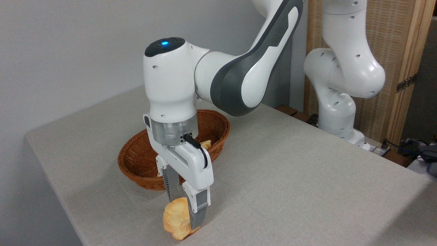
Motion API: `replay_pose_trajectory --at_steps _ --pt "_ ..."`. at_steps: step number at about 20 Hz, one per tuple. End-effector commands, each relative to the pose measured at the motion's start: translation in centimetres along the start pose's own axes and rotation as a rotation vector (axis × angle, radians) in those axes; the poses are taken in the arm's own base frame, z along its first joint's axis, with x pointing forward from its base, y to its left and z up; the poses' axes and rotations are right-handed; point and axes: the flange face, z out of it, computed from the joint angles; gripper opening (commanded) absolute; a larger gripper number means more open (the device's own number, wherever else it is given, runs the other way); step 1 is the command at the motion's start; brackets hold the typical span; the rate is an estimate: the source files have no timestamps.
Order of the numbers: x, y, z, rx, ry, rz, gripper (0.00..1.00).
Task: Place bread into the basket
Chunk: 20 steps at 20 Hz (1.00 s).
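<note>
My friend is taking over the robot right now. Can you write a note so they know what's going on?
Gripper: open around the bun, down at the table near its front edge; I can't tell if the bun is lifted.
Basket: just behind the gripper, with a pale piece of bread in it, mostly hidden by the arm.
Done: gripper down around the bun.
Left: close on the bun, lift, carry it back over the basket, let go.
</note>
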Motion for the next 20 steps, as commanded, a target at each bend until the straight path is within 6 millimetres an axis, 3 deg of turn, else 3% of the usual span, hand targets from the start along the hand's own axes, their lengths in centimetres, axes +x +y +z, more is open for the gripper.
replay_pose_trajectory --at_steps 1,6,15,18,20 --pt "-0.3 -0.3 0.6 0.018 0.000 0.011 0.75" --pt "-0.2 -0.3 0.6 0.018 0.000 0.020 0.47" --pt "-0.2 -0.4 0.2 0.022 0.003 0.021 0.43" --pt "-0.2 -0.5 -1.0 0.030 0.014 0.011 0.43" --pt "-0.3 -0.5 -3.4 0.027 0.029 -0.005 0.43"
